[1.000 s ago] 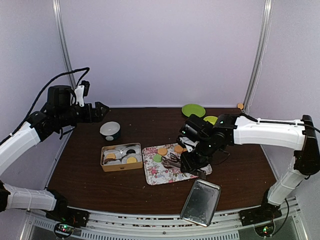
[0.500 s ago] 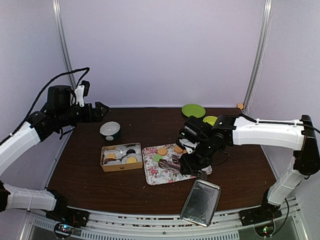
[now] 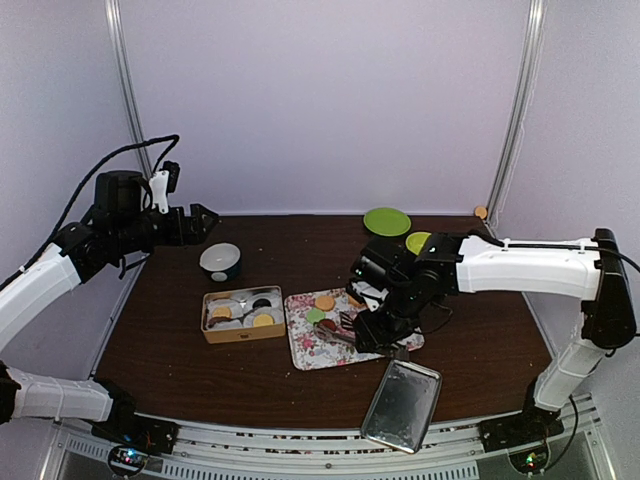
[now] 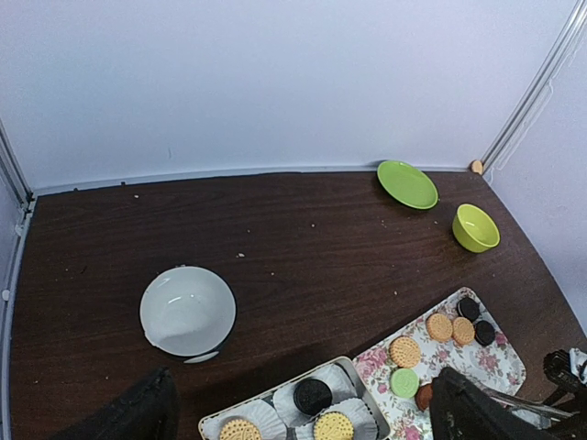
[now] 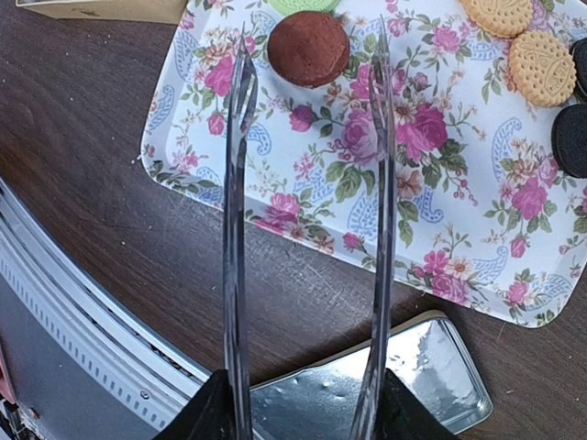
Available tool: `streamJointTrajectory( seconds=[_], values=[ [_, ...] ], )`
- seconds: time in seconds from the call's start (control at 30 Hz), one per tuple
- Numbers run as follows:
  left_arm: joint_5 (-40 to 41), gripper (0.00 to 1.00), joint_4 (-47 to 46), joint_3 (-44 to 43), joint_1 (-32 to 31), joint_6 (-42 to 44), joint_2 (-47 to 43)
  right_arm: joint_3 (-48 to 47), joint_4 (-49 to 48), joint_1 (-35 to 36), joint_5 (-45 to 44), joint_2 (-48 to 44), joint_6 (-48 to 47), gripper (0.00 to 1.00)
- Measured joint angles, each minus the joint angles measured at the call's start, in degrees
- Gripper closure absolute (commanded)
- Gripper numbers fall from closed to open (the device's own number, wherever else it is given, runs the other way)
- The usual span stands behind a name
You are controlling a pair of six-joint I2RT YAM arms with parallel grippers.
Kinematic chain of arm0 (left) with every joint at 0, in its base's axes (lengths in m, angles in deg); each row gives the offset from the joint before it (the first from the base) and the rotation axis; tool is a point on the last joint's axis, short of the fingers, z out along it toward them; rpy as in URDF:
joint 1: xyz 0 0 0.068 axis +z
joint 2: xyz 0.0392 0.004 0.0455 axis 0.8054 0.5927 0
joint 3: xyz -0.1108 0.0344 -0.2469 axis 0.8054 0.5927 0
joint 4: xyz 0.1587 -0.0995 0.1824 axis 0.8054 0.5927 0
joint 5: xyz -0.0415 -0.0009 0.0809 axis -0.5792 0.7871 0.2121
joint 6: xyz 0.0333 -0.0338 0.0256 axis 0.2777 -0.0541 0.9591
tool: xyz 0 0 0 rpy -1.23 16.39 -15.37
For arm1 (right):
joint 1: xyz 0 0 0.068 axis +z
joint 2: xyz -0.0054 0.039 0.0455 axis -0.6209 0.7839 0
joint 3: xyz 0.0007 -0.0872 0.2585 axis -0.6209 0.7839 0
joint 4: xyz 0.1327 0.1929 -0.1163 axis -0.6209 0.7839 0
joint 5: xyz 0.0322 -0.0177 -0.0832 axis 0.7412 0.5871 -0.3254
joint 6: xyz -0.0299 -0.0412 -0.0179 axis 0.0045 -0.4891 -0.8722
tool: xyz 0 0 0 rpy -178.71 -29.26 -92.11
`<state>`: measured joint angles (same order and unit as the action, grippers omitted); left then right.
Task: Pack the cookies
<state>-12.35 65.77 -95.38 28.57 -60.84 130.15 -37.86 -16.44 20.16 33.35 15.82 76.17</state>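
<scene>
Several cookies lie on a floral tray: a dark red cookie, a green one, orange ones and black ones. More cookies, one black and yellow ones, sit in paper cups in a tan box. My right gripper is shut on metal tongs. The tong blades are spread apart low over the tray, and the dark red cookie lies between their tips. My left gripper hangs open and empty, high at the back left.
A metal lid lies near the front edge, right under my right wrist. A white bowl stands behind the box. A green plate and a yellow-green bowl are at the back right.
My right arm has shifted left over the tray, toward the dark red cookie, and the tong blades have spread wider. The left arm has not moved.
</scene>
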Motion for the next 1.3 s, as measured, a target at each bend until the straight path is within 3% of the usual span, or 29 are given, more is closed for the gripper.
streamJointTrajectory(
  seconds=[0.67, 1.0, 1.3],
  values=[
    [0.0, 0.02, 0.0, 0.0, 0.0, 0.0, 0.0, -0.11, -1.95, 0.0, 0.02, 1.42, -0.02, 0.66],
    [0.0, 0.02, 0.0, 0.0, 0.0, -0.02, 0.0, -1.18, -1.11, 0.0, -0.42, -0.63, -0.33, 0.67],
    [0.02, 0.02, 0.0, 0.0, 0.0, -0.02, 0.0, -11.96, 2.51, 1.05, -0.61, -1.64, -1.86, 0.68]
  ],
)
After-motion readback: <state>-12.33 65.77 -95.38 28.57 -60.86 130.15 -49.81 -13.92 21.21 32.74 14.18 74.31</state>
